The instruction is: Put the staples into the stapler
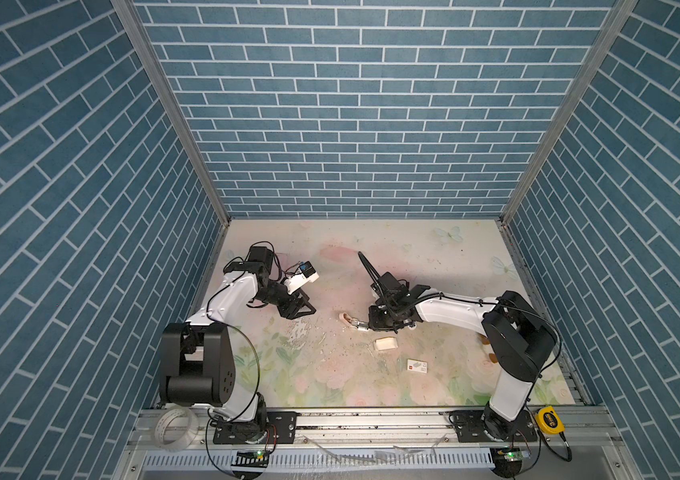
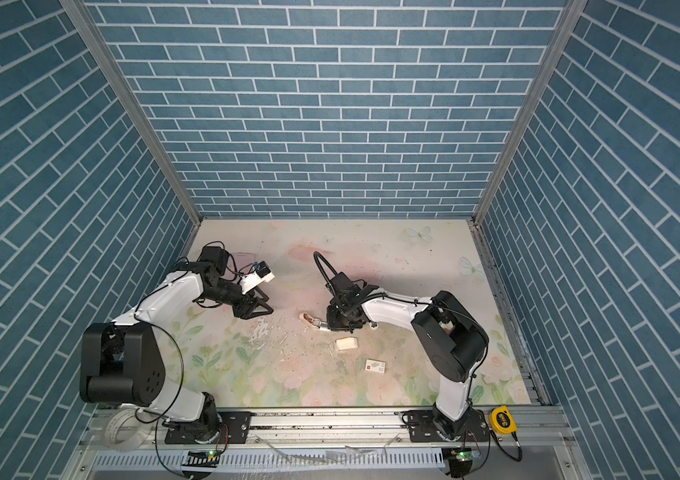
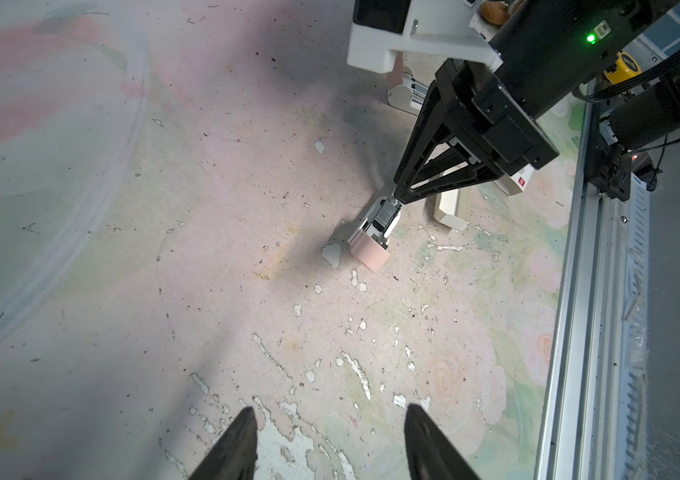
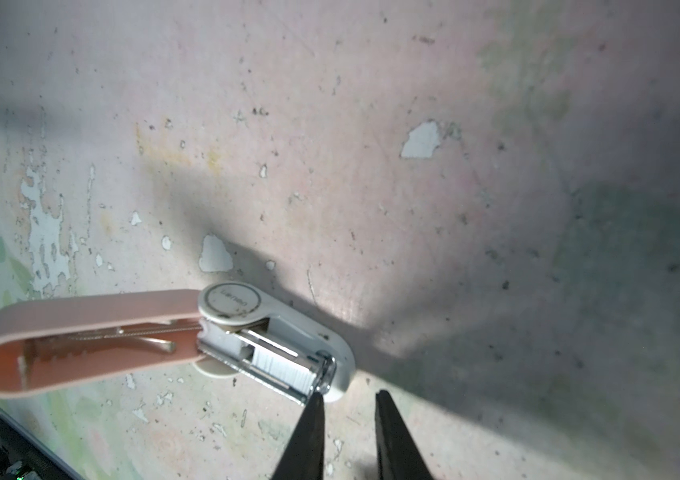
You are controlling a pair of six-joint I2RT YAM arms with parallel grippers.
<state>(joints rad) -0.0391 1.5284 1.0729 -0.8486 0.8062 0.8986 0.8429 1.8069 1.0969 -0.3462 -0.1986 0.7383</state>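
Pink plastic and bright metal mark the stapler [image 4: 205, 340]; it lies opened out on the floral mat [image 1: 330, 386] near the table's middle. In both top views its long axis runs roughly nine o'clock to three o'clock; the pink lid [image 4: 80, 307] points toward nine, the white base and metal channel [image 4: 321, 370] toward three.

We note a pale ribbed staple strip [image 4: 284, 365] in that channel in the right wrist view; we judge it seated, though we cannot confirm this.

The right gripper [image 4: 347, 395] stands at the stapler's three o'clock end, on its axis; its jaws are narrowly apart with nothing between them; one fingertip [image 4: 314, 403] touches the channel's mouth.

The left gripper [image 3: 330, 409] hovers at about nine o'clock of the stapler, well apart from it; its fingers are spread and empty.

The cream tray [image 1: 386, 344] rests at about five o'clock of the stapler, near the right gripper; its contents are too small to make out. The card sleeve [image 1: 417, 366] lies beyond it, again toward five o'clock.

Our judgement: the coming move turns on that axis. The right arm is nearer and in line with the channel, so it suits any push along the channel. The lid's free end lies on the far side, toward the left arm.
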